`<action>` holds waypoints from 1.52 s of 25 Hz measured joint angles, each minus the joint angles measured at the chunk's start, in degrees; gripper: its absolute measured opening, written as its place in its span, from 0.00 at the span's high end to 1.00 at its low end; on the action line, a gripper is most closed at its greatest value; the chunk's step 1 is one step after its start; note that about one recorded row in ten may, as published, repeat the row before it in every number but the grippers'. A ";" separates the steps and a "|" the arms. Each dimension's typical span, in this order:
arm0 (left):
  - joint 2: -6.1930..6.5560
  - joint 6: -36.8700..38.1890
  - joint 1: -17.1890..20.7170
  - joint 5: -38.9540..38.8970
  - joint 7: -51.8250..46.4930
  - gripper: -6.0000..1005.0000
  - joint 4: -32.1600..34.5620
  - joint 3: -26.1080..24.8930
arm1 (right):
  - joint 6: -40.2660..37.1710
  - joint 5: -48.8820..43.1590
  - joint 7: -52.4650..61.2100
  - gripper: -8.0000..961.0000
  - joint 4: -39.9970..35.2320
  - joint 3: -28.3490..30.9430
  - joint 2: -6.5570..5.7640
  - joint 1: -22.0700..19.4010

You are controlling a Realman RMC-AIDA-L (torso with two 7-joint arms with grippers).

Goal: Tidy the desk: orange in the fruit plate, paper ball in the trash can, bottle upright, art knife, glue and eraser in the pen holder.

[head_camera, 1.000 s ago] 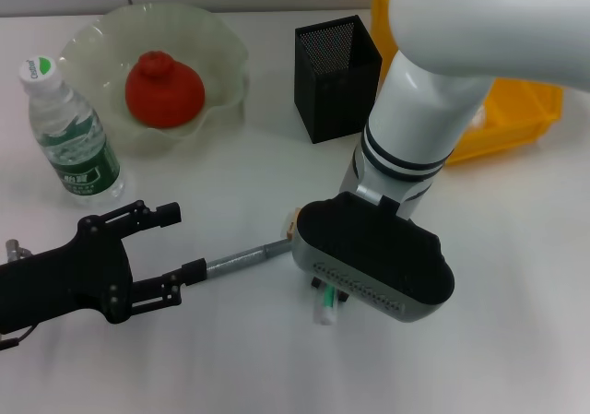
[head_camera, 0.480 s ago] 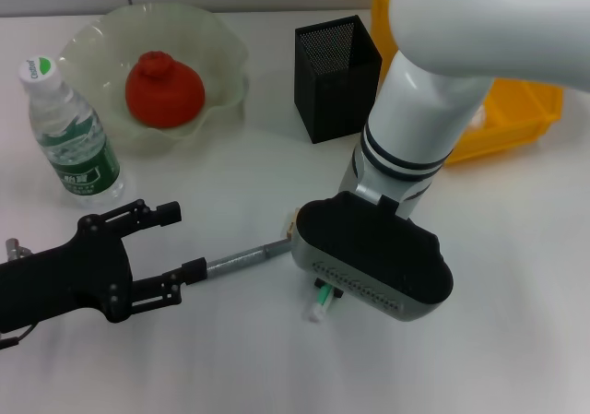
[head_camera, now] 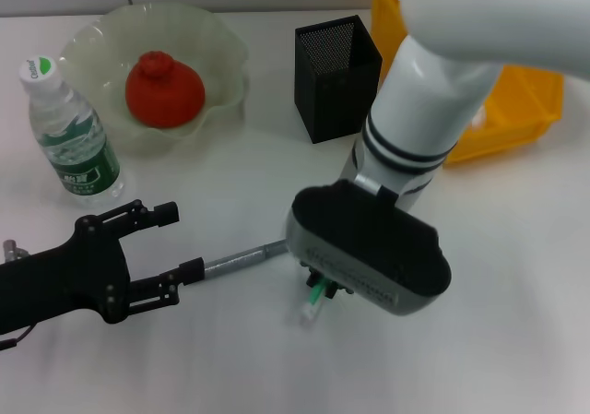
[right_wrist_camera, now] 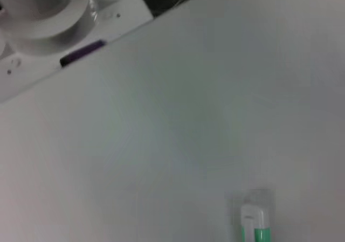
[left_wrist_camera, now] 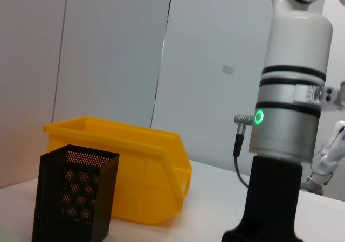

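Note:
The orange (head_camera: pixel 164 88) lies in the fruit plate (head_camera: pixel 224 47) at the back left. The bottle (head_camera: pixel 70 134) stands upright beside it. The pen holder (head_camera: pixel 336 78) (left_wrist_camera: pixel 75 199) stands mid-back, with the trash can (head_camera: pixel 519 110) (left_wrist_camera: pixel 132 169) to its right. The art knife (head_camera: pixel 242 259) lies flat, its end by the lower finger of my open left gripper (head_camera: pixel 182 242). My right gripper (head_camera: pixel 323 287) is shut on the glue (head_camera: pixel 315 300) (right_wrist_camera: pixel 254 223), which tilts down to the table. The eraser and paper ball are hidden.
My bulky right arm (head_camera: pixel 433 110) (left_wrist_camera: pixel 283 145) leans over the table middle, in front of the pen holder and trash can. Bare white tabletop (head_camera: pixel 212 359) spreads along the front edge.
My right gripper has shifted a little left and up, and the glue has swung with it. The tan eraser at the wrist's edge is now covered. The left arm has not moved.

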 joint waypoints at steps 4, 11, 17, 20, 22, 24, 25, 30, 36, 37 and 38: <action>0.06 0.05 0.16 -0.05 0.00 0.20 0.01 0.00 | -3.96 -0.13 0.19 0.83 -2.17 5.54 -0.21 -1.17; 0.10 0.61 0.53 -0.06 0.00 0.20 0.31 -0.02 | -8.30 -0.22 1.39 0.83 -4.51 16.11 -0.50 -3.65; 0.48 3.03 0.66 -0.14 0.39 0.20 0.27 -0.90 | -9.44 0.57 1.76 0.83 -5.34 25.71 -0.49 -6.86; 0.55 3.51 0.66 -0.14 0.40 0.20 0.34 -1.13 | -9.80 5.08 1.75 0.83 -5.73 31.84 -0.66 -9.68; 0.62 3.83 0.65 -0.14 0.49 0.20 0.35 -1.43 | -9.86 6.44 1.63 0.83 -5.90 33.23 -0.70 -10.45; 0.67 3.98 0.64 -0.15 0.57 0.20 0.38 -1.56 | -9.92 8.83 1.35 0.83 -6.17 35.35 -0.71 -12.12; 0.67 3.98 0.64 -0.15 0.57 0.20 0.38 -1.56 | -9.95 11.02 1.24 0.83 -6.34 36.98 -0.72 -13.74; 0.45 4.68 0.32 -0.15 1.00 0.20 0.35 -1.59 | -9.54 17.46 1.16 0.83 -5.40 41.15 -0.71 -17.87; -0.48 5.30 0.13 -0.20 2.78 0.20 -0.05 -1.61 | -9.14 25.15 -0.19 0.83 -0.16 45.20 -0.66 -20.63; -0.78 5.34 0.07 -0.27 2.97 0.20 -0.06 -1.63 | -9.10 27.04 -0.96 0.83 1.47 46.04 -0.67 -20.98; -1.11 5.36 0.03 -0.46 3.00 0.20 -0.07 -1.71 | -9.09 30.29 -2.62 0.83 4.76 47.40 -0.66 -21.62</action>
